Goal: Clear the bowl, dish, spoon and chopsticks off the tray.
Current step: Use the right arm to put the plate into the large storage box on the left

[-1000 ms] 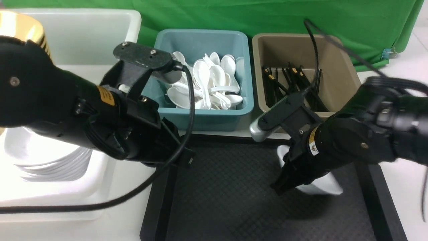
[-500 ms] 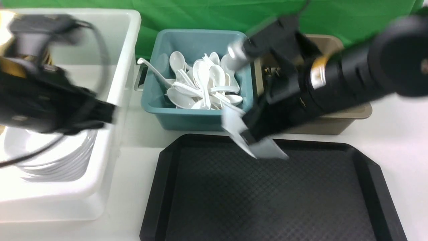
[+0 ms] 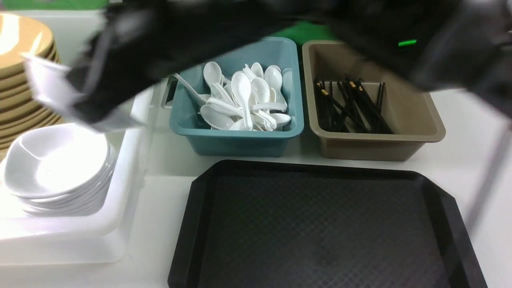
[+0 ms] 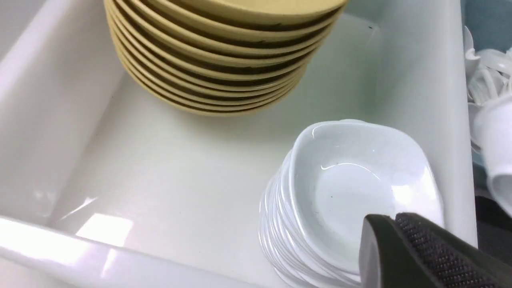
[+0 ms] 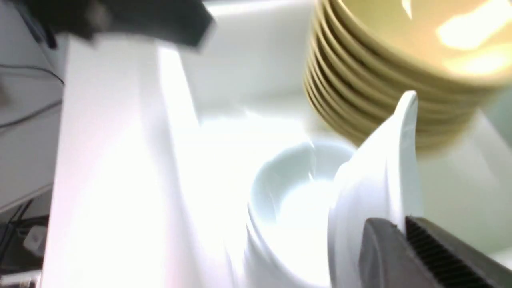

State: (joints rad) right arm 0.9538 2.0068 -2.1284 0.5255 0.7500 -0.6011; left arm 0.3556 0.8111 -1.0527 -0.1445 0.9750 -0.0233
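Note:
My right gripper (image 5: 400,224) is shut on the rim of a white squarish dish (image 5: 380,180), held tilted over the stack of white dishes (image 5: 288,192). In the front view the right arm is a blur reaching across to the far left, the dish (image 3: 48,86) at its tip. My left gripper (image 4: 394,218) is shut with nothing in it, off to the near side of the dish stack (image 4: 352,188). Mustard-yellow bowls (image 3: 20,60) stand stacked behind. Nothing lies on the black tray (image 3: 320,224). White spoons (image 3: 244,100) fill the teal tub; black chopsticks (image 3: 348,106) lie in the brown tub.
A large white tub (image 3: 132,160) at the left holds the bowl and dish stacks. The teal tub (image 3: 240,142) and brown tub (image 3: 380,146) stand side by side behind the tray. A green cloth hangs at the back.
The right arm has lifted the dish off the tray and swung it left, to above the white tub. The left arm has drawn back out of the front view.

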